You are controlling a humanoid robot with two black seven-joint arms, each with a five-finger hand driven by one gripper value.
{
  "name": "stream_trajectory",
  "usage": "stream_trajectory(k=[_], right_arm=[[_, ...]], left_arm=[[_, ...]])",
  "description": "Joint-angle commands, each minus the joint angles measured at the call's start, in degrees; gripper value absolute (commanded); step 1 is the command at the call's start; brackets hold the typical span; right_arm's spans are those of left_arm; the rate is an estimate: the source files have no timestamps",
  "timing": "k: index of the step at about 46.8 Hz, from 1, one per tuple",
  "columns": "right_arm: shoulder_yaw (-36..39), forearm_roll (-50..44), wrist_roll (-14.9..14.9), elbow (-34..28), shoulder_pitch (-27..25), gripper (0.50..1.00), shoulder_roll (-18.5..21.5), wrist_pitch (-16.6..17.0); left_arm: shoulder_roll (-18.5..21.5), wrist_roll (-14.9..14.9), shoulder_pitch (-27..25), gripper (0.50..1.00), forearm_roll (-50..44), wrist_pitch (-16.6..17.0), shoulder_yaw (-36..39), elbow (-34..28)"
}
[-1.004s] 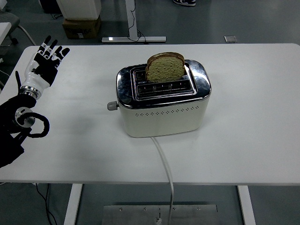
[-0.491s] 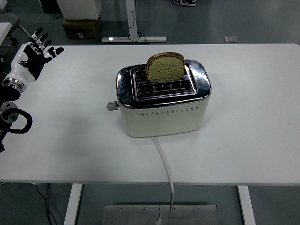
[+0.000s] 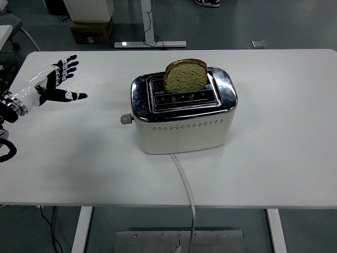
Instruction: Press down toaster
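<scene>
A cream and chrome toaster (image 3: pixel 183 112) stands in the middle of the white table (image 3: pixel 284 132). A slice of brown bread (image 3: pixel 185 74) stands up out of its far slot. The grey lever knob (image 3: pixel 125 119) sticks out of the toaster's left end, in its raised position. My left hand (image 3: pixel 55 81) is over the table's left part, well to the left of the toaster, fingers spread and thumb pointing right, holding nothing. The right arm is out of view.
The toaster's white cord (image 3: pixel 185 190) runs from its front over the table's near edge. A cardboard box (image 3: pixel 91 30) and a desk frame foot (image 3: pixel 150 43) are on the floor beyond the table.
My left hand has turned from upright with palm facing forward to lying sideways, and has moved right, toward the toaster. The toaster and bread have not moved.
</scene>
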Motion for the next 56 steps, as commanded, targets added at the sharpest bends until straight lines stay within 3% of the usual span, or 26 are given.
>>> stream_trajectory(k=[1,12,16,25,32,56], right_arm=[[0.00,0.02,-0.01,0.00,0.00,1.000,0.00,0.00],[0.00,0.02,-0.02,0.00,0.00,1.000,0.00,0.00],[0.00,-0.07,0.07,0.00,0.00,1.000,0.00,0.00],[0.00,0.02,-0.02,0.00,0.00,1.000,0.00,0.00],[0.00,0.02,-0.02,0.00,0.00,1.000,0.00,0.00],[0.00,0.02,-0.01,0.00,0.00,1.000,0.00,0.00]], left_arm=[[2.29,-0.16,0.25,1.000,3.10,0.00,-0.05,-1.38],[8.18,-0.69,0.96,1.000,6.70,0.00,0.03,-8.32],[9.51,-2.19,1.40,1.000,8.11,0.00,-0.05,-10.79],[12.93,-8.51,2.45,1.000,15.31,-0.09,0.12,-15.97],[14.60,-10.88,4.30,1.000,22.25,-0.09,0.21,-18.17],[17.50,-11.77,7.02,1.000,31.49,-0.09,0.74,-26.96]])
